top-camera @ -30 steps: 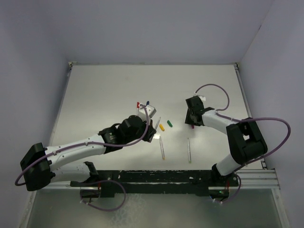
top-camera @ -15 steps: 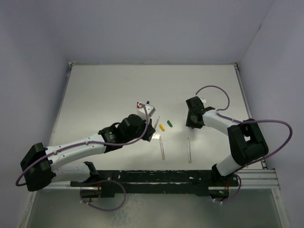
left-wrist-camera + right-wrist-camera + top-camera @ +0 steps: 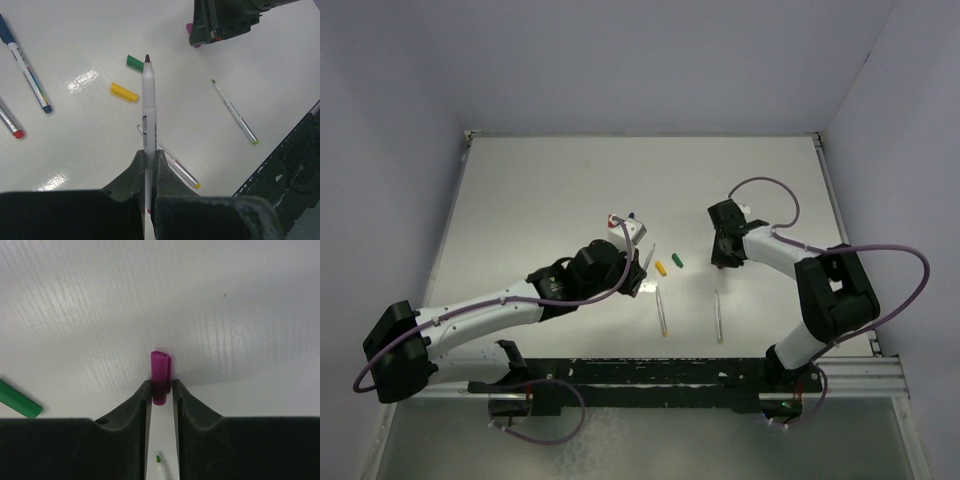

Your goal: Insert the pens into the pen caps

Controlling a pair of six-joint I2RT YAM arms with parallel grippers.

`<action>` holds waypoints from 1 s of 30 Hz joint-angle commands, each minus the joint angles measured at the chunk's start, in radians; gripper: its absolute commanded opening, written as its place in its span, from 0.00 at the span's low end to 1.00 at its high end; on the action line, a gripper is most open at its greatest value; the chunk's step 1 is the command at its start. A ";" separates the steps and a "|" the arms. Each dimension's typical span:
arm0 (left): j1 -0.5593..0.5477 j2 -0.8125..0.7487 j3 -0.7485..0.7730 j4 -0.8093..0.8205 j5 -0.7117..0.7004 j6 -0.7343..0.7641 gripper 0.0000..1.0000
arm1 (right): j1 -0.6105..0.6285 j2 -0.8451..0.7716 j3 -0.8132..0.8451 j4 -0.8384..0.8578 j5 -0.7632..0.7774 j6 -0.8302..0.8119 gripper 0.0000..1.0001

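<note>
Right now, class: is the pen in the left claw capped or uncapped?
Uncapped: the pen in the left claw shows a bare dark tip, no cap on it.

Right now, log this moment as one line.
left gripper: shut on pen | right gripper: part open around purple cap | yellow cap, green cap: on table | pen and purple cap: apart

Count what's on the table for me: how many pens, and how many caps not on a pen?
Pens: 5, one in the left claw
Loose caps: 3, the yellow cap, green cap, purple cap
Total: 8
</note>
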 commanded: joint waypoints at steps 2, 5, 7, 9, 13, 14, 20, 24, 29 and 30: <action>0.007 -0.020 0.009 0.026 0.008 0.006 0.00 | 0.001 0.069 -0.006 -0.099 0.029 0.013 0.30; 0.008 -0.026 0.004 0.027 0.011 0.004 0.00 | 0.000 0.072 -0.004 -0.099 0.039 0.016 0.34; 0.007 -0.031 0.001 0.024 0.010 0.002 0.00 | 0.000 0.076 -0.002 -0.097 0.040 0.015 0.35; 0.007 -0.035 -0.002 0.024 0.009 0.000 0.00 | -0.001 0.080 0.000 -0.092 0.040 0.017 0.33; 0.008 -0.037 -0.004 0.021 0.008 0.000 0.00 | -0.001 0.093 0.004 -0.087 0.037 0.015 0.30; 0.007 -0.037 -0.004 0.019 0.007 -0.001 0.00 | -0.001 0.095 0.006 -0.086 0.037 0.015 0.29; 0.007 -0.035 -0.004 0.021 0.010 -0.001 0.00 | -0.001 0.111 0.014 -0.082 0.033 0.013 0.25; 0.007 -0.035 -0.007 0.024 0.009 -0.006 0.00 | -0.002 0.116 0.014 -0.083 0.027 0.014 0.13; 0.008 -0.020 -0.006 0.031 0.011 -0.003 0.00 | -0.003 0.124 0.025 -0.073 -0.008 -0.006 0.00; 0.007 -0.014 -0.006 0.034 0.016 -0.001 0.00 | -0.004 0.124 0.027 -0.070 -0.020 -0.013 0.00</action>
